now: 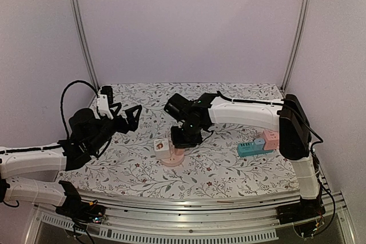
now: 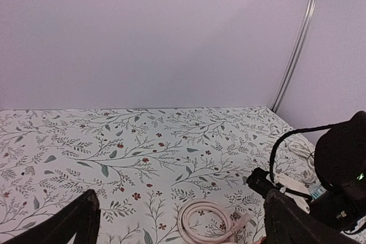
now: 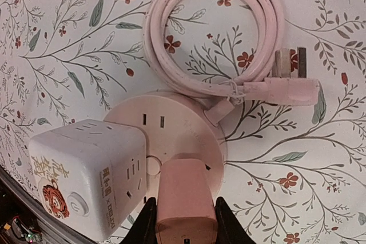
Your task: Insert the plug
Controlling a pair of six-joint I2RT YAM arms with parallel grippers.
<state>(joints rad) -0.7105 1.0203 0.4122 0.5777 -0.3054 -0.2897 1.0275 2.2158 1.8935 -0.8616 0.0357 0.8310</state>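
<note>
Right gripper (image 3: 186,222) is closed narrow on the pink plug block (image 3: 184,190), one finger on each flat side, evidently to keep it square to the socket face for a straight push; the block stands at 6 o'clock on the round pink socket hub (image 3: 171,124), touching its top, though whether its pins are fully seated cannot be told; block is smooth matt plastic with rounded corners, the hub a low glossy disc with slotted outlets; a white cube adapter (image 3: 86,170), hard-edged with a printed tiger, occupies the hub at 8 o'clock, just beside the block; the coiled pink lead (image 3: 211,32), rubbery and looped, lies at 12 o'clock on the floral cloth (image 3: 320,158), its pronged end at 2 o'clock; left gripper (image 2: 180,212) hangs wide apart and holds nothing, well clear at 9 o'clock, judged parked out of the way
</note>
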